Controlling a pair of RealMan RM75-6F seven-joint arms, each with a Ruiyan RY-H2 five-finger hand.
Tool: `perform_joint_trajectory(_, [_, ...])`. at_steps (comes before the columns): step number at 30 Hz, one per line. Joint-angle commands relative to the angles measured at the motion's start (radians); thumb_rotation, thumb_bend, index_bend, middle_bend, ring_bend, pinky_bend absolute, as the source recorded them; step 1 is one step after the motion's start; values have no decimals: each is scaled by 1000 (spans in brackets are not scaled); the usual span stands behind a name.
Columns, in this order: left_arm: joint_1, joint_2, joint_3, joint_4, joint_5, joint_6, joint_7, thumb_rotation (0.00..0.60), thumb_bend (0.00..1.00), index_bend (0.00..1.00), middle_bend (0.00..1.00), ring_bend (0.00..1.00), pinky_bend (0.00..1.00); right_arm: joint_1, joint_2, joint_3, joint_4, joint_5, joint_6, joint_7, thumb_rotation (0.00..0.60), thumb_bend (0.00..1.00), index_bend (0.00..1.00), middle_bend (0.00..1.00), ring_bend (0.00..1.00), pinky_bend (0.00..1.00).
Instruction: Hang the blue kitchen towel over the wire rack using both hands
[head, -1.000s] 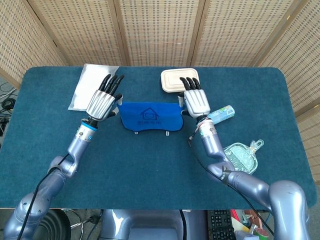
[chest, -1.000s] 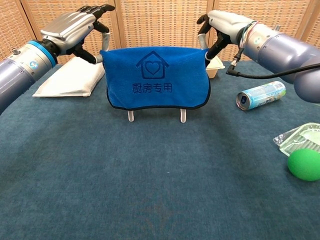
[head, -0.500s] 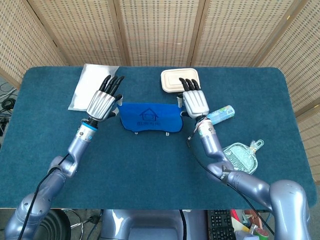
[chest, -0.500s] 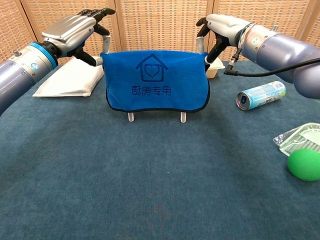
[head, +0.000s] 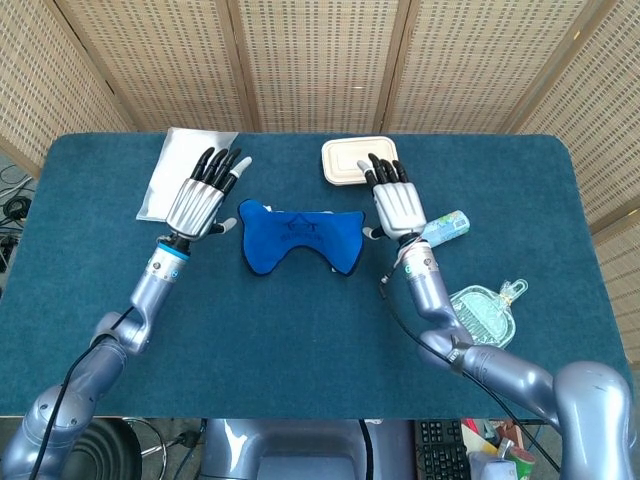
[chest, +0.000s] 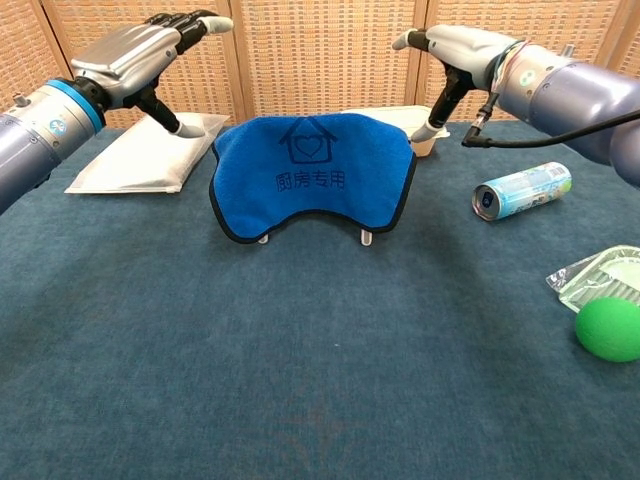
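The blue kitchen towel (chest: 312, 175) is lying draped over the wire rack (chest: 366, 238), of which only the two pale feet are showing beneath the hem; the printed house emblem is facing the chest camera. Its top corners are sagging and its lower edge is curving upward, so the cloth is resting on the rack under its own weight rather than being stretched between the hands.

The left hand (chest: 135, 52) is hovering to the left of the towel and above it, fingers extended and apart, holding nothing. The right hand (chest: 455, 48) is hovering to the right of the towel at about the same height, likewise spread and empty. Both are standing clear of the cloth, which suggests the release is complete and the arms are keeping symmetric stations so that neither drags a corner off the rack.

Half a second earlier, each hand was pinching a top corner and the upper edge was running taut and straight; now the corners are drooping, the towel is looking shorter from the head view (head: 300, 238), and the fingers are opening away from it. Whether the far half is hanging equally behind the rack cannot be told from either view.

Judged from this, the task is appearing essentially finished, with only withdrawal of the arms remaining.
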Motion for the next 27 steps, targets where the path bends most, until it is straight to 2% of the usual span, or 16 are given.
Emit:
perform_joint_trajectory(1, [8,12,0,-11,0,12,1,600,144,0,0,0,0,-17,20,-9,-29,-3,19,-10,600,53,0,0,0,0])
perform_joint_trajectory(5, [45,68,5,-54,5,63,-4,600,143,0,0,0,0,-75,91,-39,-113,-46,78,-13,600,53,0,0,0,0])
perform_joint_trajectory(8, [100,157,14,-153,11,121,8,600,140,0,0,0,0,-152,181,-77,-206,-114,146,21,600,53,0,0,0,0])
perform_joint_trajectory(13, [219,356,24,-468,-2,201,106,600,111,0,0,0,0,-272,311,-135,-321,-224,247,106,600,51,0,0,0,0])
perform_joint_trajectory(17, [318,497,37,-741,-39,234,209,600,29,0,0,0,0,-357,378,-183,-370,-317,334,167,600,17,0,0,0,0])
perform_joint_trajectory(22, [447,601,64,-986,-97,284,258,600,0,0,0,0,0,-469,415,-270,-370,-452,469,227,600,0,0,0,0,0])
perform_joint_trajectory(27, [575,645,113,-1132,-116,367,290,600,0,0,0,0,0,-581,425,-339,-364,-524,580,297,600,0,0,0,0,0])
